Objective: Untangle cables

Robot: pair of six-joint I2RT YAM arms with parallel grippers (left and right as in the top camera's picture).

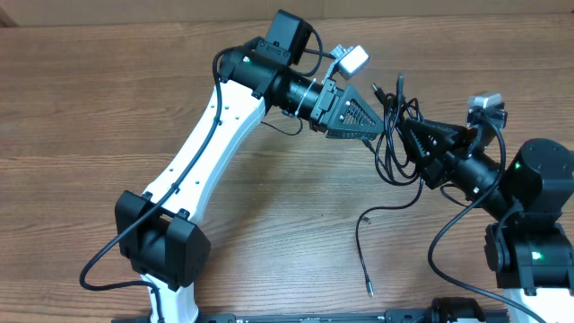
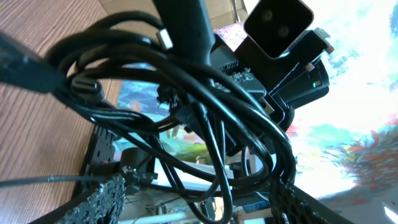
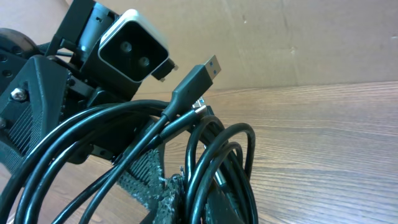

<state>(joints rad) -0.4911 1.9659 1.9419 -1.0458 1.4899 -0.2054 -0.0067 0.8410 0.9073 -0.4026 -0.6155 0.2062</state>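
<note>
Black cables [image 1: 393, 135] in one knotted bundle hang above the right half of the bench [image 1: 108, 108], nearer its far edge than its near one, strung between the two arms. One loose tail [image 1: 363, 247] trails down onto the wood toward the near edge. The right gripper [image 1: 414, 136] is pinched nearly closed on the bundle, and its wrist view shows several loops pressed together at the fingers [image 3: 149, 180], with a USB plug [image 3: 198, 79] poking up free. The left gripper [image 1: 369, 121] stands wide, its jaws on either side of the loops. From its wrist view I cannot tell whether either pad touches a strand. My read is that this is the pick-a-strand step. To do it well, the left gripper should close on a single cord, not the whole clump. The one ending in that free plug looks best. Then it should draw away slowly from the right gripper, which acts as the anchor, so the loops slide out and do not cinch tighter.
</note>
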